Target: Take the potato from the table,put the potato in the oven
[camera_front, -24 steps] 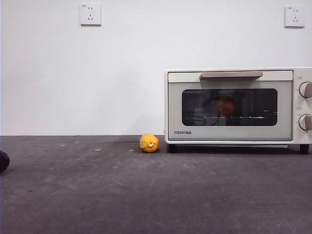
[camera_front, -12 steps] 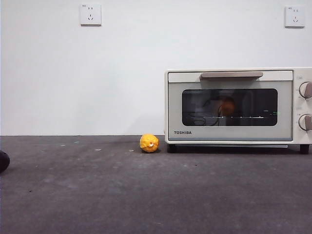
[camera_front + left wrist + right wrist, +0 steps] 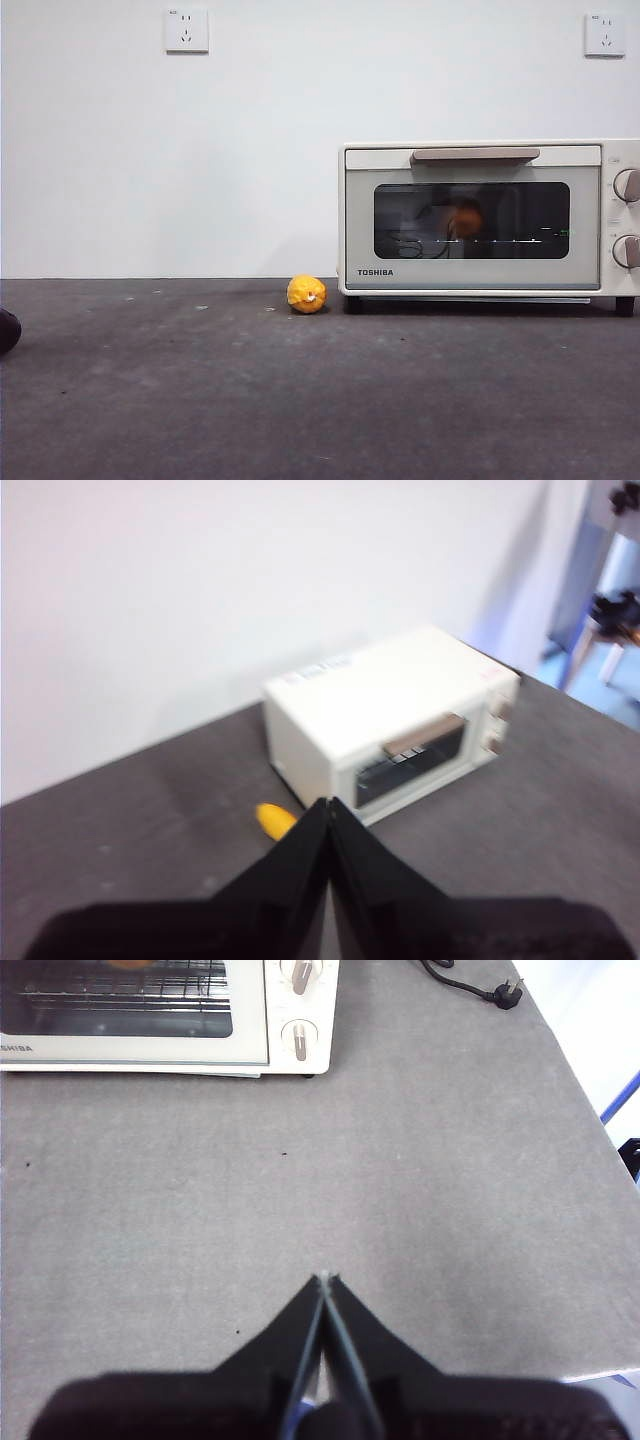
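**Potato inside the shut oven**

The oven sits on the table, on the right side and far back by the white wall. Its door is shut. Through the dark glass you can see an orange-brown round lump on the wire rack. That is the potato. It looks dim behind the glass. The right wrist view shows just a bit of it at the edge.

A long yellow thing lies on the table just left of the oven, near its front corner. A dark round thing peeks in at the far left edge of the table.

The left end effector is clenched, with its two black jaws pressed together and nothing between them. It is up high and well away from the oven. The right end effector is clenched too and holds nothing. It hangs over bare table, on the near side of the oven.

A black plug lies on the table to the right of the oven.
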